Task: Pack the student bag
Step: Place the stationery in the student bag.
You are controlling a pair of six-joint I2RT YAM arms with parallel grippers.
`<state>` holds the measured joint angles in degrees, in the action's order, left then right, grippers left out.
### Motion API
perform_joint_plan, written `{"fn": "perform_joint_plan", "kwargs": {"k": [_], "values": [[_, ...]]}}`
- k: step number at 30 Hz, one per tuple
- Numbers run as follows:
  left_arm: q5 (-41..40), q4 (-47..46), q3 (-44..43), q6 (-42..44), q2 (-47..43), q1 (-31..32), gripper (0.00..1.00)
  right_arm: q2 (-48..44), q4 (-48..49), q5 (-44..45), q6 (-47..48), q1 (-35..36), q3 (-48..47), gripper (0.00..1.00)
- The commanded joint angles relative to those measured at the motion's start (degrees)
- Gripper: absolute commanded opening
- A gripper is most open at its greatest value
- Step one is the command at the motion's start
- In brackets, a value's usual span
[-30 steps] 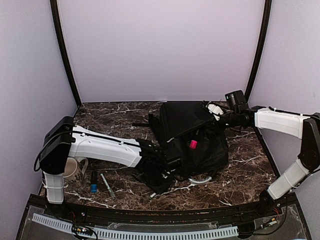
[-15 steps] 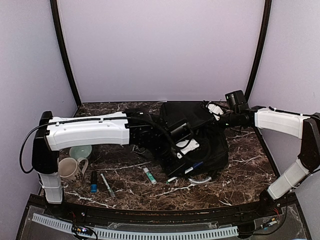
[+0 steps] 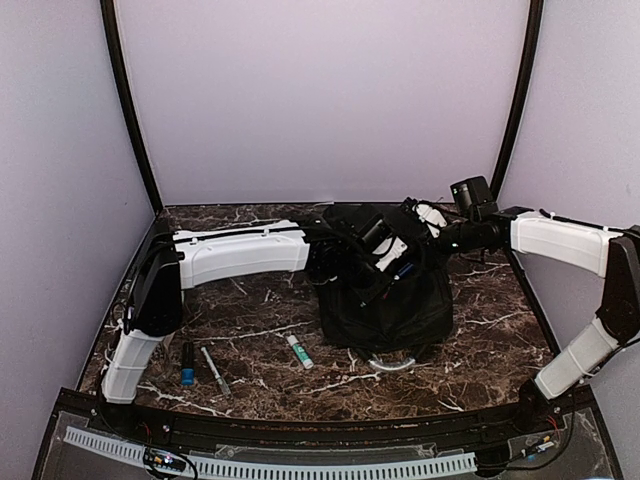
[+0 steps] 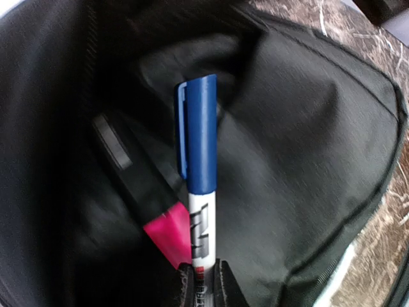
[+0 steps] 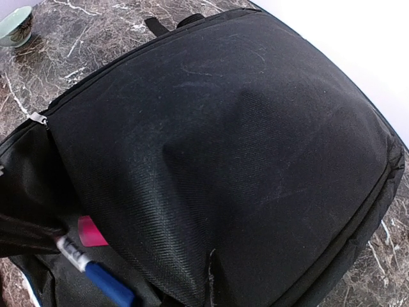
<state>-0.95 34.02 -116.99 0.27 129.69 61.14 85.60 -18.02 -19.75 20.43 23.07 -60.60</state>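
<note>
While the counter (image 3: 250, 330) is carrying the student bag (image 3: 385, 300) right of centre, our right end effector (image 3: 435, 233) is pressing together on its raised flap, and our left end effector (image 4: 203, 278) is pinching a blue-capped marker (image 4: 198, 147) inside the opening, just beside a pink-tipped pen (image 4: 167, 233).

Marble table (image 3: 480, 330) holds green-labelled white tube (image 3: 298, 351), grey pen (image 3: 215, 370), blue-tipped black stick (image 3: 187, 364) (those two just beside each other), pale green bowl (image 5: 14, 24).

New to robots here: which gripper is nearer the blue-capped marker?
Left. The left gripper holds the marker in the student bag's opening; the right gripper holds the bag's flap, off to the right.
</note>
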Motion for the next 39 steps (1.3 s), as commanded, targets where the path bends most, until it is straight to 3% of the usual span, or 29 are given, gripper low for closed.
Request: {"fn": "perform_joint_plan", "kwargs": {"k": [1, 12, 17, 26, 39], "values": [[1.36, -7.17, -1.8, 3.61, 0.57, -0.48, 0.0, -3.07, 1.97, -5.62, -2.2, 0.13, -2.85, 0.0], [9.89, -9.25, -4.99, 0.19, 6.53, -0.85, 0.0, -2.9, 1.99, -5.9, -2.32, 0.13, -2.6, 0.0], [3.67, -6.59, -7.0, 3.57, 9.23, -1.32, 0.0, -3.34, 1.62, -6.43, -2.4, 0.13, -2.84, 0.0], [-16.41, -4.17, -12.82, 14.93, 10.75, -2.61, 0.0, -4.49, 0.78, -7.69, -1.76, 0.13, -2.38, 0.0], [-36.27, -24.37, -10.69, 41.25, 13.35, -5.04, 0.0, -4.95, -0.89, -9.63, -1.7, 0.13, -3.36, 0.0]]}}
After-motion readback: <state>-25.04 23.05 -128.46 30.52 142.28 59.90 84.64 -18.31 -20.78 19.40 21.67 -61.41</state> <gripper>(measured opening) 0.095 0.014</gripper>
